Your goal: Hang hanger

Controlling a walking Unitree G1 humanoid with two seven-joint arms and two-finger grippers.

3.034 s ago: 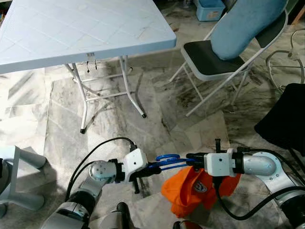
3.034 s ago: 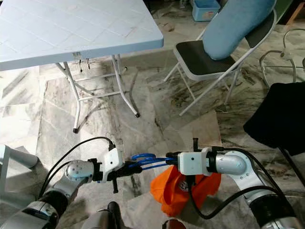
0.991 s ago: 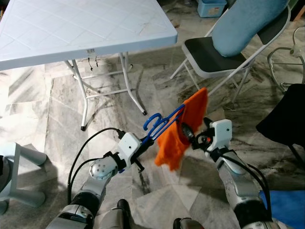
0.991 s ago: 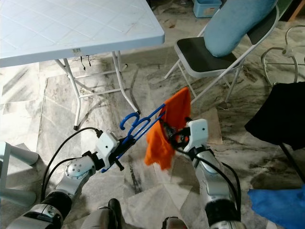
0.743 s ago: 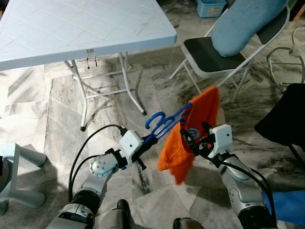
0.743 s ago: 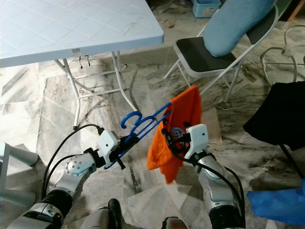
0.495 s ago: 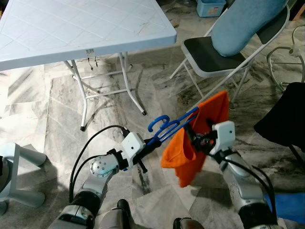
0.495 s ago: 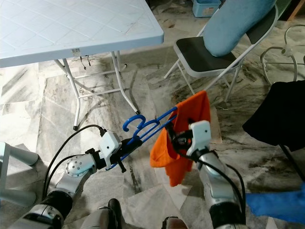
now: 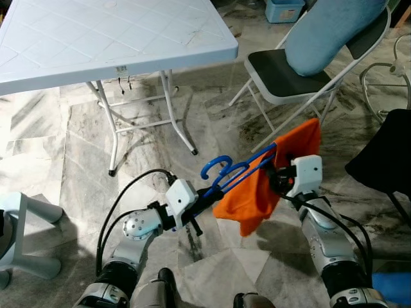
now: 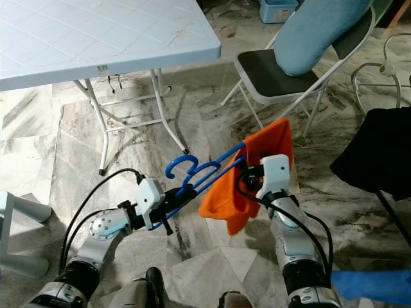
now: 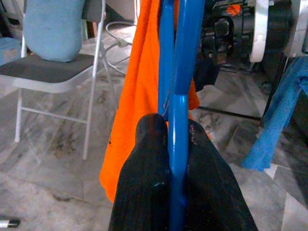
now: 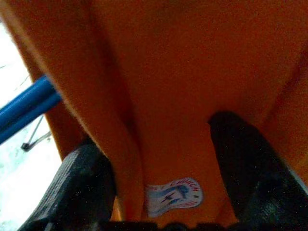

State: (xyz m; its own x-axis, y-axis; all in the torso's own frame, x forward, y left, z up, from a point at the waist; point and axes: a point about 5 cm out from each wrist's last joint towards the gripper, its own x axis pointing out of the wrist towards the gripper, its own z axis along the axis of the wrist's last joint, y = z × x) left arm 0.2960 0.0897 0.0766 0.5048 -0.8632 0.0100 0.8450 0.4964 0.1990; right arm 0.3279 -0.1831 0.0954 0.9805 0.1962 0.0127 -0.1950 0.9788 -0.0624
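Grey-veined marble floor (image 9: pixel 70 160) is seen across the room, with a pale blue folding plastic desk (image 9: pixel 109 38) standing at the far left on thin white legs. A white metal folding chair with a black seat (image 9: pixel 282 74) is placed to the right of the desk, and a light blue cushion-like bundle (image 9: pixel 327 29) is leaned on its back. A black cloth (image 9: pixel 385 154) is hung at the right edge, and a blue fabric (image 10: pixel 376 285) is seen low in the right corner.

Above the floor, between the two silver arms, an orange garment with a small printed label (image 9: pixel 257 189) is draped over a blue plastic hanger (image 9: pixel 234 170), whose hook is turned up and towards the desk.

The left gripper (image 11: pixel 169 144) is held low and centre-left, its fingers (image 11: pixel 144 168) clamped on the blue hanger bar. The right gripper (image 12: pixel 163 159) is raised on the other side, pushed into the orange garment; its fingers (image 12: pixel 89 178) are spread apart with the cloth bunched between them, and whether the cloth is actually pinched cannot be told.
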